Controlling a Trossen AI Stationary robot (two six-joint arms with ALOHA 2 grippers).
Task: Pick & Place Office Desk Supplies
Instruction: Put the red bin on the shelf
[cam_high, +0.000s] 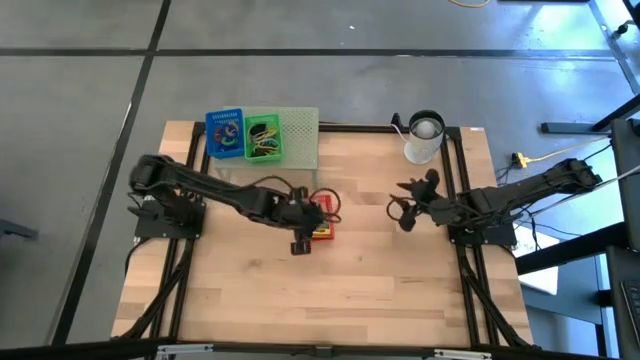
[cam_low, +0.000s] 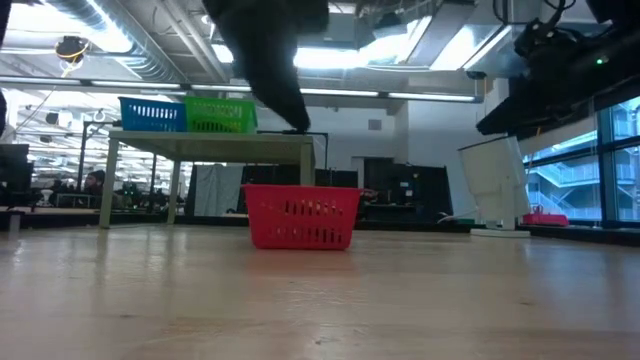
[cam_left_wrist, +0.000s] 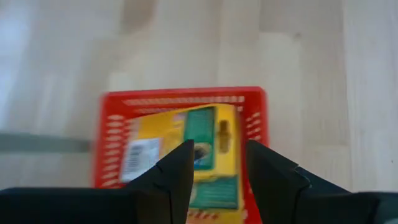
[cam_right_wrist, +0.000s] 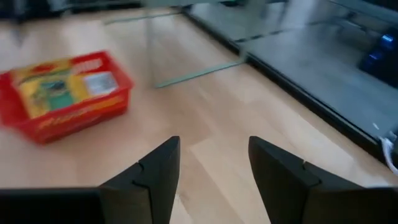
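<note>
**Desk:** What does the overhead camera give that the others miss?

**Photographer:** The whole layout. A blue basket (cam_high: 224, 133) and a green basket (cam_high: 264, 138) sit side by side at the far edge of the wooden table (cam_high: 330, 290), on a pale mesh stand (cam_high: 300, 135). A white lamp-like device stands near the far right corner. A red basket (cam_high: 323, 217) sits mid-table, half hidden under the left arm.

**Desk:** And the close views?

**Photographer:** The left wrist camera looks straight down into the red basket (cam_left_wrist: 180, 137), where one yellow-green card box (cam_left_wrist: 186, 149) lies flat, filling most of it. The right wrist camera catches the same basket (cam_right_wrist: 65, 96) and box (cam_right_wrist: 59, 84) from the side, well off. The table-level camera shows the red basket (cam_low: 301, 216) resting on the wood; from there the box is not visible.

**Desk:** Arm poses?

**Photographer:** The left arm reaches out from its base toward the centre, wrist bent down, with the left gripper (cam_left_wrist: 219, 165) hovering over the box, fingers parted and gripping nothing. The right arm is folded close to its base, right gripper (cam_right_wrist: 213, 162) pointing across bare table, fingers spread, also empty.

**Desk:** Counts?

**Photographer:** Three baskets, one lamp-like device, one card box in plain sight. The green basket holds dark and coloured small items, too tangled to count.
</note>
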